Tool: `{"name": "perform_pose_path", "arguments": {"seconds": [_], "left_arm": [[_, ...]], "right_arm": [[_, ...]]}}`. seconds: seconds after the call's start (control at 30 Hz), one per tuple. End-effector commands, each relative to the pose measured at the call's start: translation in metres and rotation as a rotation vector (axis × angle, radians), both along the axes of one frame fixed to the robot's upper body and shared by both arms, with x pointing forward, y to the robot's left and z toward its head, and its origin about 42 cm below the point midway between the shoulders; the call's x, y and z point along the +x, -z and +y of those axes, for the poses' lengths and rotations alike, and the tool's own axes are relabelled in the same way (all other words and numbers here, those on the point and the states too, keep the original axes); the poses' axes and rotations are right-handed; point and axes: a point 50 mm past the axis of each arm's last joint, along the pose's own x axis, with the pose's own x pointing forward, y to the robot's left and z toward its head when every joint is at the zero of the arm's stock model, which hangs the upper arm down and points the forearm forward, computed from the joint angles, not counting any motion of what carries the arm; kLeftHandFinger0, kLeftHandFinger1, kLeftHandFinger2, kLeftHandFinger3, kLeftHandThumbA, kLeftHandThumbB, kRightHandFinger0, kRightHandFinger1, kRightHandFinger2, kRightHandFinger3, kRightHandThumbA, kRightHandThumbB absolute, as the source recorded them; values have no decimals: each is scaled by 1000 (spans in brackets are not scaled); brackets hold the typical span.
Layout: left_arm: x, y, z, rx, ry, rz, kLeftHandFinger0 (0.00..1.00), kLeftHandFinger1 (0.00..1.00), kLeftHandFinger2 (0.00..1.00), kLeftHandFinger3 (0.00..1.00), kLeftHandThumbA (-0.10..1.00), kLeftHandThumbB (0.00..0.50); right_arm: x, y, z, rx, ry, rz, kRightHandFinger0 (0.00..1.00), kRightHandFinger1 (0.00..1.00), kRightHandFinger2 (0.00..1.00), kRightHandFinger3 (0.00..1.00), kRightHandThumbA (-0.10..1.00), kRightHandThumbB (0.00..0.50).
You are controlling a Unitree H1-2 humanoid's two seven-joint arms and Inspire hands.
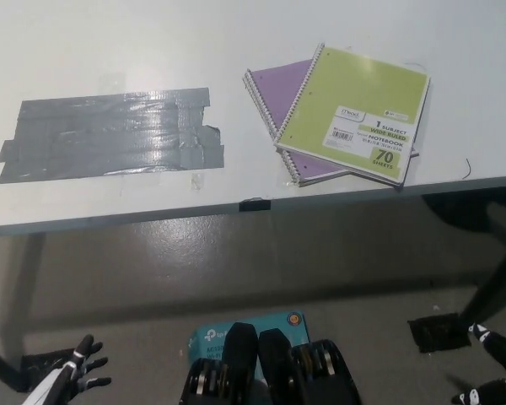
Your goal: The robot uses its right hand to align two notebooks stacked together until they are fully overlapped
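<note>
- Notebooks: I see the green notebook [360,112] lying skewed over the purple notebook [277,90], near the table [110,51] front edge, right side.
- Left robot hand [83,364] hangs low, released, fingers spread.
- Right robot hand [499,371] sits at bottom right; I cannot tell its grip.
- Grey tape patch [110,135] lies well left.

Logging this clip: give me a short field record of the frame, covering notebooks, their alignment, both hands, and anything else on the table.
top notebook: green notebook, spiral-bound, cover up
bottom notebook: purple notebook, under the green one
alignment: overlapped; the two lie at different angles, purple showing at the left and along the lower edge
left robot hand: low at lower left, below the table edge, holding nothing, fingers apart
right robot hand: low at lower right, off the table, pose unclear
table: white
other: grey tape patch on the table's left
</note>
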Motion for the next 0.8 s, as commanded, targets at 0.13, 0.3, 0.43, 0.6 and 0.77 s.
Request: {"name": "perform_pose_path", "arguments": {"seconds": [0.13,0.3,0.43,0.6,0.77], "left_arm": [[-1,-8,-1,6,26,-6,793,832,956,1000,1000,500],[-4,-8,-1,6,33,-4,727,806,964,1000,1000,499],[-6,-8,-1,10,37,0,748,813,963,1000,1000,500],[-6,-7,0,31,37,3,857,838,946,1000,1000,500],[-8,-6,-1,25,31,5,827,831,953,1000,1000,500]], "right_arm": [[11,-51,34,-134,-143,-215,1000,1000,1000,1000,1000,270],[26,-108,70,-71,-262,-382,1000,1000,1000,1000,1000,290],[58,-194,109,-43,-341,-638,1000,1000,1000,1000,1000,276],[94,-270,144,-90,-328,-835,1000,1000,1000,1000,1000,253],[126,-318,188,-248,-375,-985,1000,1000,1000,1000,885,230]]}}
